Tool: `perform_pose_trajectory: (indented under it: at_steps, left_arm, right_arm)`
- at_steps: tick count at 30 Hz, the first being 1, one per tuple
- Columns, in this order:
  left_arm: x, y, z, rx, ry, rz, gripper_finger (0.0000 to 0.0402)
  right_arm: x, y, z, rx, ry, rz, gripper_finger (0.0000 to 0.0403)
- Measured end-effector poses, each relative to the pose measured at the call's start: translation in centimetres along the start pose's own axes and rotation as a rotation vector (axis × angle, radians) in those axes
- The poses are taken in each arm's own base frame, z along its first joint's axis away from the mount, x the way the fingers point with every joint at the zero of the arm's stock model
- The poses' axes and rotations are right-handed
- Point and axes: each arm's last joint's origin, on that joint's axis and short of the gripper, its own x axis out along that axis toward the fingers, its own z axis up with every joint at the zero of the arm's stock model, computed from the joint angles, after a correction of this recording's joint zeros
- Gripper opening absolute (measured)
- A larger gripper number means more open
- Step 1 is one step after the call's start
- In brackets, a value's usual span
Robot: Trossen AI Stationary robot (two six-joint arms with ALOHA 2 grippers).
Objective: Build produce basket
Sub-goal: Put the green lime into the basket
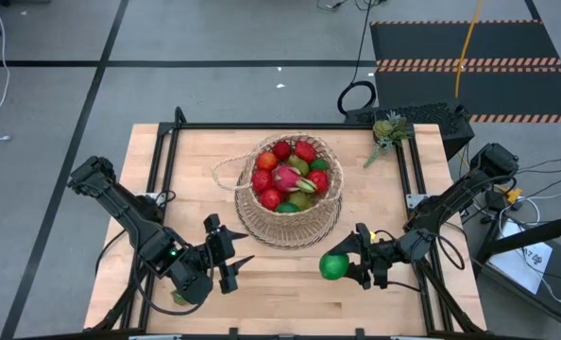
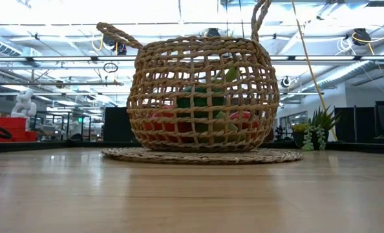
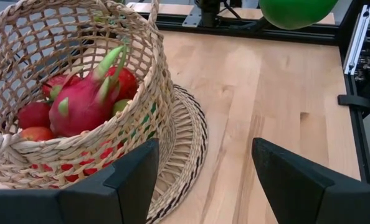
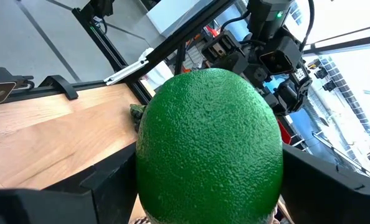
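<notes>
The tan woven basket (image 1: 290,189) stands at the table's middle on its flat woven base (image 2: 198,155). Inside it lie red round fruits (image 1: 266,179), a pink dragon fruit (image 3: 79,102) and green pieces (image 1: 304,194). Near the front edge, right of the basket, my right gripper (image 1: 342,265) is shut on a green lime (image 1: 334,266). My left gripper (image 1: 231,264) stands open and empty to the near left of the basket, its fingers (image 3: 132,177) pointing toward the basket's near wall. My right gripper pinches the green lime between its two fingers, one on each opposite side (image 4: 149,186) of the round fruit. The fingers come in about level from the table's right side. The lime (image 3: 297,11) is lifted clear of the table.
A small potted plant (image 1: 386,132) stands at the far right corner. A small green item (image 1: 178,297) lies by the left arm near the front edge. A black rail (image 1: 290,126) frames the table. Bare wood lies between the two grippers, in front of the basket.
</notes>
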Motion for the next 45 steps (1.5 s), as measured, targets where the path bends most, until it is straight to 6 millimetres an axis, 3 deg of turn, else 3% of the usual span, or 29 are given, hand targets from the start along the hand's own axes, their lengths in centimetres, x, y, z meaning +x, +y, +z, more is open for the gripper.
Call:
perform_pose_trajectory:
  at_steps: [24,37,45]
  left_arm:
    - [0.0,0.0,0.0,0.0,0.0,0.0,0.0257]
    - [0.0,0.0,0.0,0.001,0.0,0.0,0.0257]
    - [0.0,0.0,0.0,0.001,0.0,0.0,0.0257]
  right_arm:
    - [0.0,0.01,0.0,0.025,0.0,0.001,0.0323]
    - [0.0,0.01,0.0,0.708,0.0,0.001,0.0323]
    - [0.0,0.01,0.0,0.997,0.0,0.001,0.0323]
